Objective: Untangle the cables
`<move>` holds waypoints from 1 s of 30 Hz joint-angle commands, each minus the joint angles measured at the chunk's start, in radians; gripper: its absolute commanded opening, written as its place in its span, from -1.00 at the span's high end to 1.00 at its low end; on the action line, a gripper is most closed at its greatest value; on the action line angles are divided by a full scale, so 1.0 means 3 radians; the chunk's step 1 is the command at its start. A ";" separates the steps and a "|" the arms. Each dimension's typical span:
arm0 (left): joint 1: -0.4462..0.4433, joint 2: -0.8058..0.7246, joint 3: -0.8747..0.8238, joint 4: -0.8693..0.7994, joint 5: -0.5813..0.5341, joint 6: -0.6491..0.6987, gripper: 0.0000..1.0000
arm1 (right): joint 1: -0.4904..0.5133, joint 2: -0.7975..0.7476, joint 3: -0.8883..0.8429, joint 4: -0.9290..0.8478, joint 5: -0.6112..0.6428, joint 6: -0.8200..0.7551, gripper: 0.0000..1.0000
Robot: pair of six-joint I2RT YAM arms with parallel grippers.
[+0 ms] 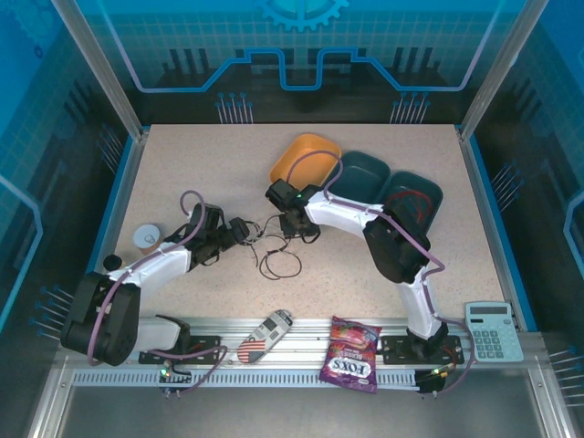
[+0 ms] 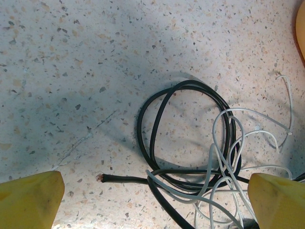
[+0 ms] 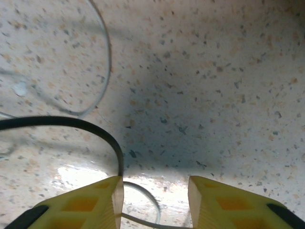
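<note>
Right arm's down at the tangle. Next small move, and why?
Probably close the right gripper on the white cable: it runs between the yellow fingers, which stand apart just above the table, while the black cable curves past outside one finger. A grip there would let white be drawn out of the black coil.

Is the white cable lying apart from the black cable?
No, in the left wrist view the white cable crosses the black cable.

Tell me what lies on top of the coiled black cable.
White cable strands cross over the black cable at its right and lower side; its left arc is bare. A yellow finger of the left gripper hides the lower right part.
</note>
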 commanded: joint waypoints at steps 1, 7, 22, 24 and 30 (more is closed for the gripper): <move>0.0031 -0.0072 -0.0030 -0.0038 0.0051 -0.0012 -0.98 | -0.0037 -0.0166 -0.0111 -0.0019 -0.0001 0.0030 0.21; 0.0034 -0.0072 -0.0025 -0.0043 0.0055 -0.0012 -0.98 | -0.0036 -0.0323 -0.0302 0.0007 -0.0024 0.0040 0.21; 0.0031 -0.0129 -0.0030 -0.0054 0.0064 0.0009 -0.98 | -0.0151 -0.0865 -0.0987 0.0532 -0.0554 -0.0188 -0.02; 0.0031 -0.0128 -0.0030 -0.0066 0.0063 0.0012 -0.98 | -0.0158 -0.0861 -0.1010 0.0590 -0.0607 -0.0222 -0.02; 0.0031 -0.0134 -0.0035 -0.0062 0.0060 0.0009 -0.98 | -0.0148 -0.0928 -0.1101 0.0793 -0.0835 -0.0306 -0.03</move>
